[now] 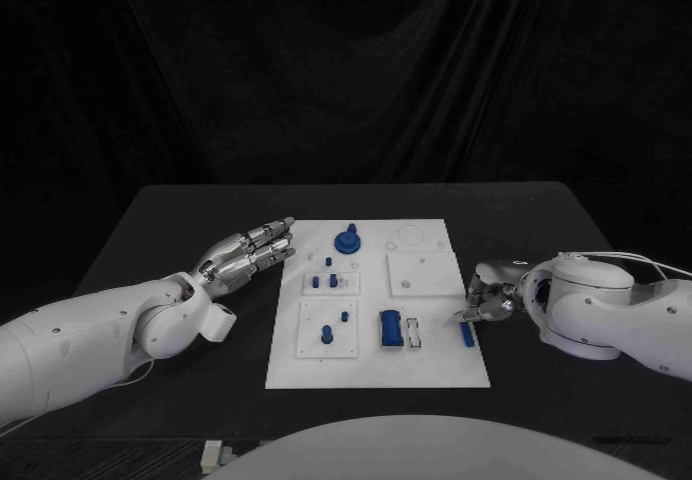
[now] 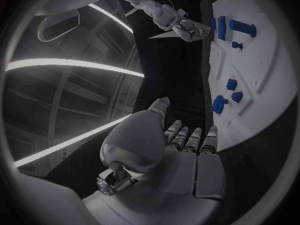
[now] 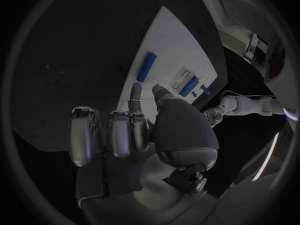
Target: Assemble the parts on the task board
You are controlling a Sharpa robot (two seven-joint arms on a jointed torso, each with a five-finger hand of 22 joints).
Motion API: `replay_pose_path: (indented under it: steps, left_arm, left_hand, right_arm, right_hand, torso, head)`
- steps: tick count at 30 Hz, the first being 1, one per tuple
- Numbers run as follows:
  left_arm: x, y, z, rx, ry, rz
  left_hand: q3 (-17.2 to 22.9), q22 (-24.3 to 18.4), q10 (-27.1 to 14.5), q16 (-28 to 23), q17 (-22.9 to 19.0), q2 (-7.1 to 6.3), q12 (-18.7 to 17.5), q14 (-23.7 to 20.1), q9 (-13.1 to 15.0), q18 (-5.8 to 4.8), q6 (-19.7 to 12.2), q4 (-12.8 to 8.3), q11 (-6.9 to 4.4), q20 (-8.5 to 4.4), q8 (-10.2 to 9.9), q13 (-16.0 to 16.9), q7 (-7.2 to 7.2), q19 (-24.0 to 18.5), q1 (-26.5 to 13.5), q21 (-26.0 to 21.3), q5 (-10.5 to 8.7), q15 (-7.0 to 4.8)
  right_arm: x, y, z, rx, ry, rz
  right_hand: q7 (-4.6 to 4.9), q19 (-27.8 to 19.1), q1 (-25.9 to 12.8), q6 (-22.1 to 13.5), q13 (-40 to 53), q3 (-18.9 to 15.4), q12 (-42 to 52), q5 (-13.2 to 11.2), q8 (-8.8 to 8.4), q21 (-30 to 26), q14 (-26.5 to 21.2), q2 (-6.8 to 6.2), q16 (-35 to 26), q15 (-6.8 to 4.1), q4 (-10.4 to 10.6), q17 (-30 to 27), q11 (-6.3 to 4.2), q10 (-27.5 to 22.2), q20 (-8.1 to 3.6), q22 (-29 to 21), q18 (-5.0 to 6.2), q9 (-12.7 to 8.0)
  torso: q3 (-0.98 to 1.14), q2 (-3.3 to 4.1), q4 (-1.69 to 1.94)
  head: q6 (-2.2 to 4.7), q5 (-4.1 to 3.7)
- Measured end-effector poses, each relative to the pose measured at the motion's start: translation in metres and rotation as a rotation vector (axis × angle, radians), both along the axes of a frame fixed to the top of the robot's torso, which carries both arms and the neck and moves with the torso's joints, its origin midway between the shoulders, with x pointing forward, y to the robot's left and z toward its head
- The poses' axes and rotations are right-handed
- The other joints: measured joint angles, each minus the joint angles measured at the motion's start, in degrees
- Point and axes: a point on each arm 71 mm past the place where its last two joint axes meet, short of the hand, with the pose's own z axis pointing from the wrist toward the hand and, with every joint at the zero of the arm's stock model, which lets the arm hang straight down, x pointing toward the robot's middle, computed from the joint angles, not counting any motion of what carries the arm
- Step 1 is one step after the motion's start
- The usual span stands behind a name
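Blue against the white task board (image 1: pixel 433 372), a slim peg (image 1: pixel 466 334) lies flat at the board's right edge, its long axis running from the near side toward the far side. The right hand (image 1: pixel 490 295) sits just beside that edge and a little beyond the peg's far end, so the peg lies toward the robot from its fingertips; nothing is in it, its fingers loosely bent and apart, two of them reaching out toward the board in the right wrist view. The left hand (image 1: pixel 248 256) hovers off the board's left edge near the far end, fingers straight and empty, well apart from the peg. By that layout the right hand is the nearer one, and reaching the peg would probably mean drawing back along the edge.
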Motion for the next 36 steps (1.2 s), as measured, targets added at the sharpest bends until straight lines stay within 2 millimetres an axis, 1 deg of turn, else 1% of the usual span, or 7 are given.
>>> replay_pose_path:
  steps: [12, 15, 19, 24, 28, 31, 36]
  left_arm:
    - [-0.001, 0.0, -0.001, 0.0, 0.003, -0.001]
    - [-0.001, 0.0, -0.001, 0.0, 0.004, -0.001]
    - [-0.001, 0.0, -0.002, 0.0, 0.006, -0.002]
    - [-0.001, 0.0, -0.002, 0.0, 0.007, -0.002]
    - [-0.002, 0.0, -0.002, 0.0, 0.009, -0.003]
    - [-0.002, -0.001, -0.003, 0.0, 0.01, -0.004]
    - [-0.002, -0.001, -0.003, 0.0, 0.013, -0.005]
  left_hand:
    - [0.15, 0.0, 0.0, 0.0, 0.02, 0.23, 0.0, 0.0, -0.01, 0.0, 0.0, -0.15, 0.0, 0.0, 0.0, 0.0, 0.0, 0.0, 0.23, 0.0, 0.09, 0.0]
    - [0.16, 0.0, 0.0, 0.0, 0.02, 0.23, 0.0, 0.0, -0.01, 0.0, 0.0, -0.16, -0.01, 0.0, 0.0, -0.01, 0.0, 0.0, 0.23, 0.0, 0.22, 0.0]
    - [0.31, 0.0, 0.0, 0.0, 0.02, 0.23, 0.0, 0.0, -0.01, 0.0, 0.0, -0.31, -0.01, 0.0, 0.0, -0.01, 0.0, 0.0, 0.23, 0.0, 0.22, 0.0]
    - [0.55, -0.01, -0.01, 0.0, 0.03, 0.21, 0.0, 0.0, -0.01, 0.0, 0.0, -0.56, -0.01, 0.0, 0.0, -0.01, 0.0, 0.0, 0.71, 0.0, 0.46, 0.0]
    - [0.55, -0.01, -0.01, 0.0, 0.0, 0.21, 0.0, 0.0, -0.01, 0.0, 0.0, -0.56, -0.01, 0.0, 0.0, -0.01, 0.0, 0.0, 0.71, 0.0, 0.46, 0.0]
    - [0.79, -0.01, -0.01, 0.0, -0.02, 0.21, 0.0, 0.0, -0.01, 0.0, 0.0, -0.79, -0.01, 0.0, 0.0, -0.01, 0.0, 0.0, 0.71, 0.0, 0.46, 0.0]
    - [0.79, -0.01, -0.01, 0.0, -0.02, 0.21, 0.0, 0.0, -0.01, 0.0, 0.0, -0.79, -0.01, 0.0, 0.0, -0.01, 0.0, 0.0, 0.71, 0.0, 0.46, 0.0]
  right_arm:
    - [-0.004, -0.001, -0.007, -0.026, 0.037, -0.002]
    - [-0.006, 0.0, -0.009, -0.029, 0.045, -0.001]
    - [-0.008, 0.0, -0.012, -0.03, 0.055, 0.0]
    - [-0.011, 0.001, -0.016, -0.027, 0.064, 0.002]
    - [-0.012, 0.003, -0.017, -0.02, 0.063, 0.004]
    - [-0.012, 0.004, -0.018, -0.014, 0.059, 0.006]
    - [-0.011, 0.006, -0.018, -0.006, 0.054, 0.009]
  right_hand:
    - [0.42, 0.0, -0.76, -0.41, -0.01, -0.78, 0.0, -1.03, -1.68, 0.0, 0.0, 0.3, 0.0, 0.0, 0.78, 0.0, 0.0, 0.0, 0.0, 0.0, 0.0, -1.33]
    - [0.74, 0.0, -0.76, -0.73, -0.01, -0.8, 0.0, -1.03, -2.56, 0.0, 0.0, 0.3, 0.0, 0.0, 0.76, 0.0, 0.41, 0.01, 0.0, -0.01, 0.0, -2.14]
    - [0.73, 0.0, -0.74, -0.73, -0.01, -1.03, 0.0, -0.53, -3.6, 0.0, 0.0, 0.33, 0.0, 0.0, 0.53, 0.0, 0.43, -0.01, 0.0, -0.01, 0.0, -3.59]
    - [1.05, -0.2, 1.13, -0.41, -0.02, -0.28, 0.0, 4.83, -5.44, 0.0, 0.0, 1.2, 0.0, 0.0, -0.98, 0.0, 0.83, 0.01, 0.2, -0.01, 0.0, -6.04]
    - [1.23, 0.01, 2.46, -0.21, -0.02, 0.51, 0.0, 8.8, -6.34, 0.0, -0.04, 1.19, 0.0, 0.36, -1.77, 0.0, 0.83, 0.01, 0.41, -0.01, 0.0, -7.49]
    - [1.35, 0.01, 3.06, -0.06, -0.02, 1.3, 0.0, 13.42, -7.11, 0.0, -0.04, 1.21, 0.0, 0.36, -2.57, 0.0, 0.83, 0.01, 0.41, -0.01, 0.0, -8.02]
    - [1.43, -0.16, 4.24, 0.22, -0.02, 3.15, 0.0, 21.5, -7.92, 0.0, 0.16, 0.35, 0.0, 0.56, -4.07, 0.0, 0.83, 0.01, 0.58, -0.01, 0.0, -8.02]
  torso:
    - [-0.02, 0.0, 0.03]
    - [-0.03, 0.0, 0.04]
    - [-0.03, 0.0, 0.04]
    - [-0.03, 0.0, 0.06]
    - [-0.03, -0.01, 0.05]
    - [-0.03, -0.02, 0.05]
    - [-0.03, -0.01, 0.03]
  head:
    - [0.0, 0.18]
    - [0.0, 0.23]
    - [0.0, 0.3]
    - [0.0, 0.39]
    - [0.0, 0.46]
    - [0.0, 0.47]
    - [0.0, 0.53]
